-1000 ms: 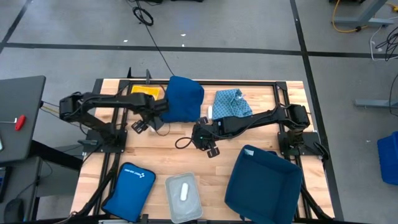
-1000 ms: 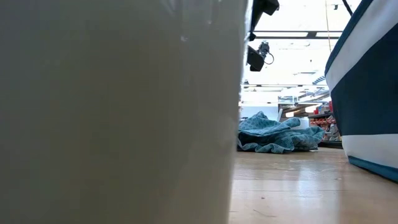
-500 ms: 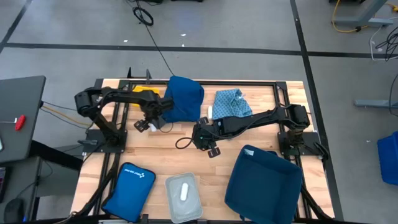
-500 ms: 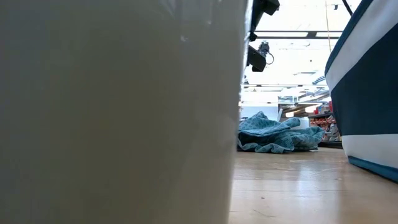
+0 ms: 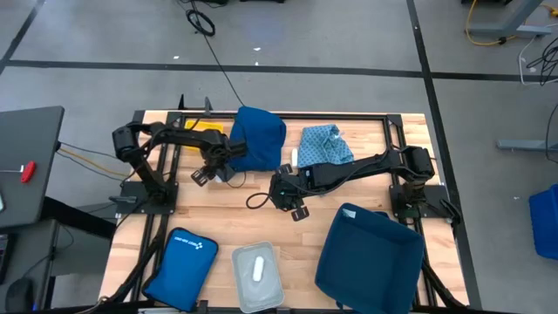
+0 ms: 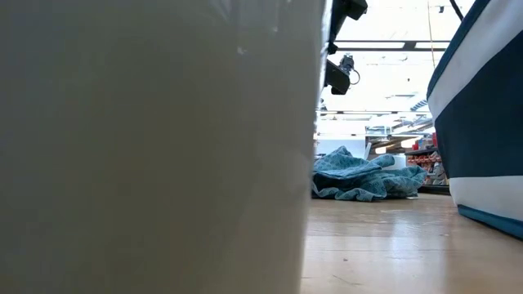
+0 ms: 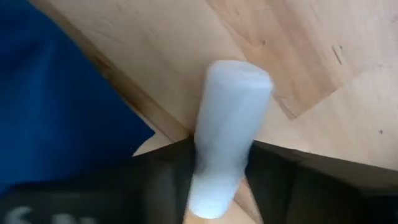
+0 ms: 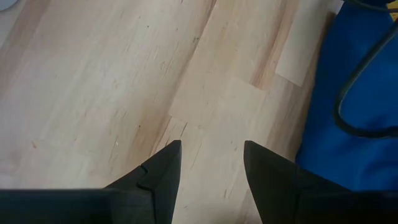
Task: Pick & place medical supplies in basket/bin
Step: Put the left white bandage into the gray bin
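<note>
My left gripper [image 5: 202, 174] is at the left edge of a dark blue cloth [image 5: 258, 138] and is shut on a white roll [image 7: 231, 118]. My right gripper [image 5: 295, 208] hovers open and empty over bare wood near the table's middle; the right wrist view shows its gap [image 8: 211, 155]. Another white roll [image 5: 258, 270] lies inside a clear tray [image 5: 244, 290] at the near edge. A small white roll [image 5: 295, 157] lies on the table beside a light blue patterned cloth [image 5: 327, 144]. My left gripper pinches the white roll between its two fingers at the roll's near end [image 7: 214, 180]. The fingers lie along the roll, and its free end [image 7: 239, 71] sticks out ahead of them over the wood. Whether it is clear of the table I cannot tell.
A large dark blue bin [image 5: 366, 253] stands at the near right, and a blue zip pouch [image 5: 183, 260] lies at the near left. A black cable [image 5: 255, 199] loops in the air by my right gripper. The tray's wall [image 6: 155, 147] blocks most of the low view.
My left arm has folded, its elbow swinging toward the table's middle, while its gripper has stayed beside the dark blue cloth's left edge. My right arm has kept still.
</note>
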